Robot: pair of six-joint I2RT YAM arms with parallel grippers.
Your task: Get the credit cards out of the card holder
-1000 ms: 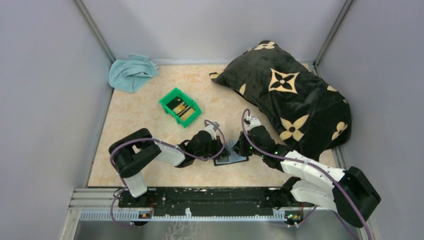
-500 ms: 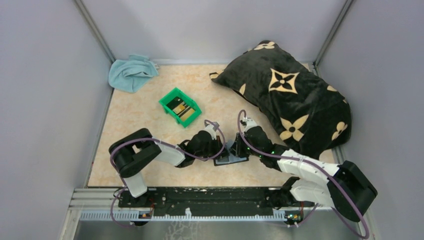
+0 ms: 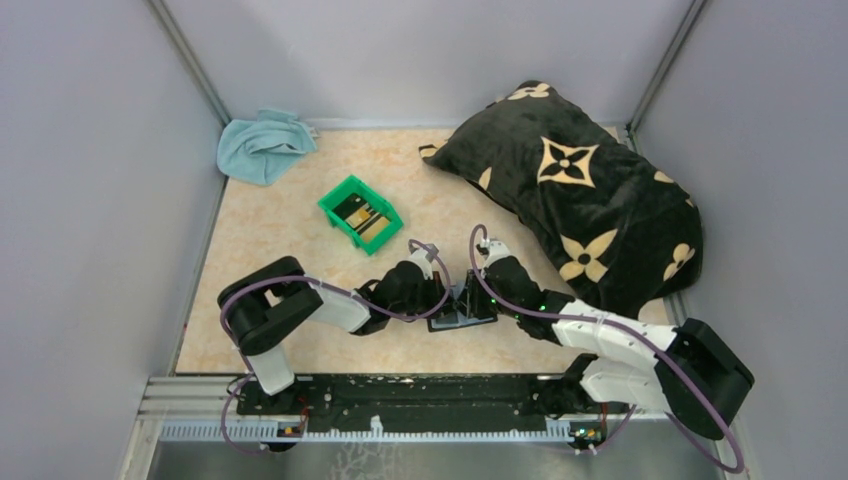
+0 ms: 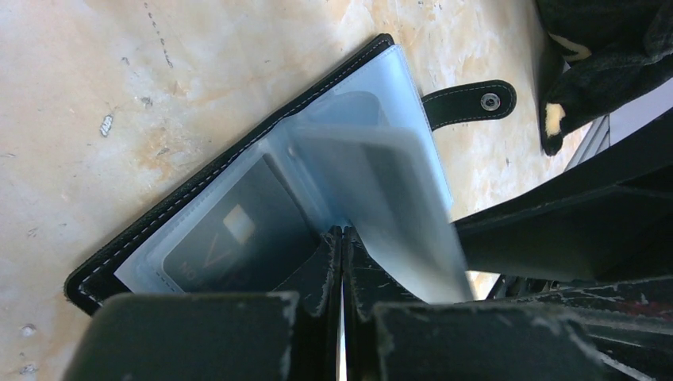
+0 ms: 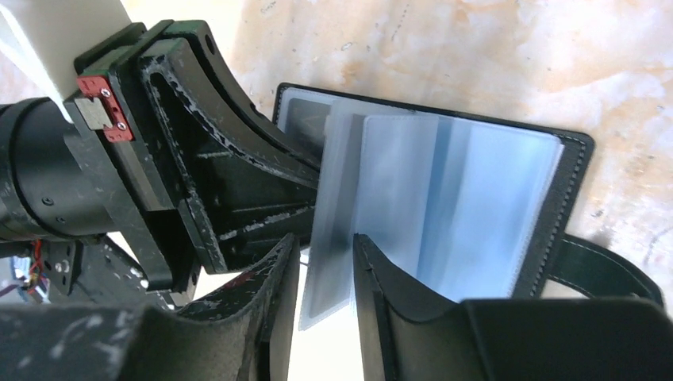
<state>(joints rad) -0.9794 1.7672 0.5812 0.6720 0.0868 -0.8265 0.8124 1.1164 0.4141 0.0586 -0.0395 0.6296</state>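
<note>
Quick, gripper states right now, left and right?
Left gripper: closed, tips at the card holder.
Right gripper: open, a holder sleeve between its fingers.

Top view, centre: the card holder (image 3: pixel 478 320) lies mostly hidden beneath the left gripper (image 3: pixel 441 306) and right gripper (image 3: pixel 468 300); the credit cards (image 3: pixel 362 215) in the green bin (image 3: pixel 335 192) are too small to count; left wrist view, middle: the plastic sleeve (image 4: pixel 389 198) is blurred; pillow (image 4: pixel 603 48) cut off upper right.

Left hand (image 4: pixel 342 238) closed tight, right hand (image 5: pixel 325 244) ajar, both low, nearly tip to tip.
</note>
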